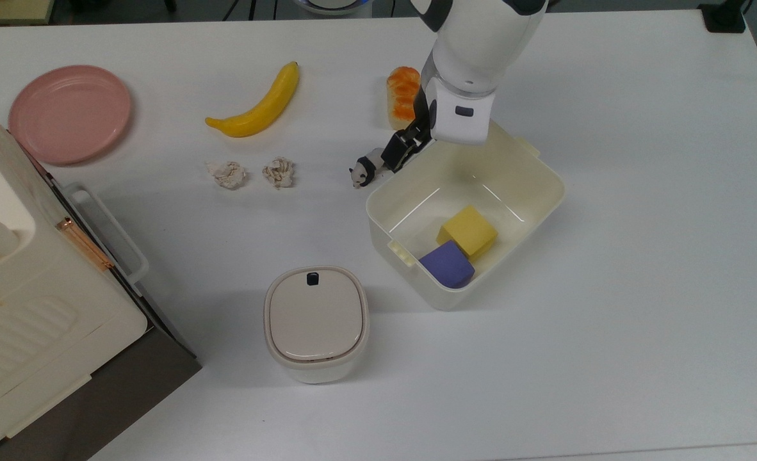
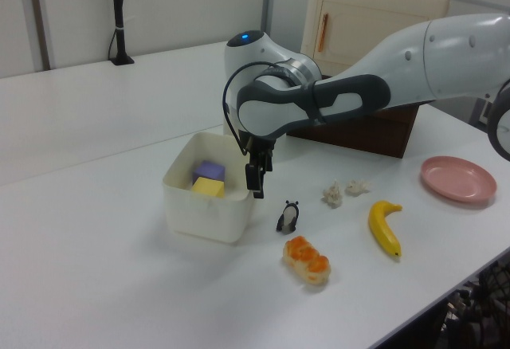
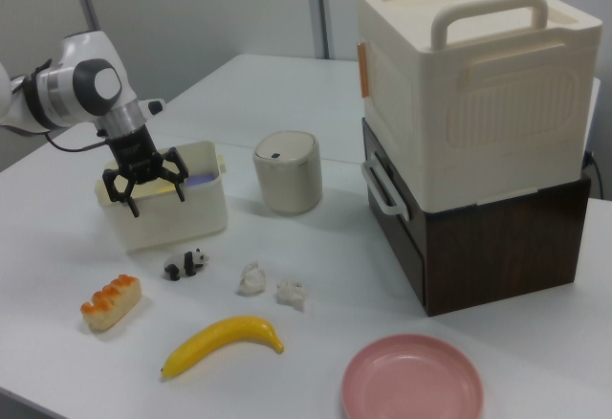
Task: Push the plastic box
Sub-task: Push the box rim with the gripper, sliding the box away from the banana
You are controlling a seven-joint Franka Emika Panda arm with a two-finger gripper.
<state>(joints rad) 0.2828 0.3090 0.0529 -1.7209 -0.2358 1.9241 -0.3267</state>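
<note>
Resting on the white surface (image 1: pixel 641 256), the plastic box (image 1: pixel 524 168) sits open-topped near the middle of the top view, turned at an angle, with a yellow block (image 1: pixel 467 230) and a purple block (image 1: pixel 447 264) side by side inside it, the purple one against a short wall. The hand (image 3: pixel 145 192) is spread open in the right view, its two dark fingers apart and gripping nothing, set against the long side wall of the box that faces the panda figurine (image 1: pixel 366 170). In the top view the hand (image 1: pixel 399 153) is at the box's rim on the top view's left, the figurine just beside it on the surface. An orange-topped bread piece (image 1: pixel 402 95) lies near the arm, above the figurine in the top view. Further toward the top view's left are a banana (image 1: pixel 259 105), two crumpled paper balls (image 1: pixel 252 173) and a pink plate (image 1: pixel 70 113). A lidded round-cornered container (image 1: pixel 315 323) stands well apart from the box, below it in the top view. A big cream case (image 3: pixel 475 77) sits on a dark brown base (image 3: pixel 496 239).
</note>
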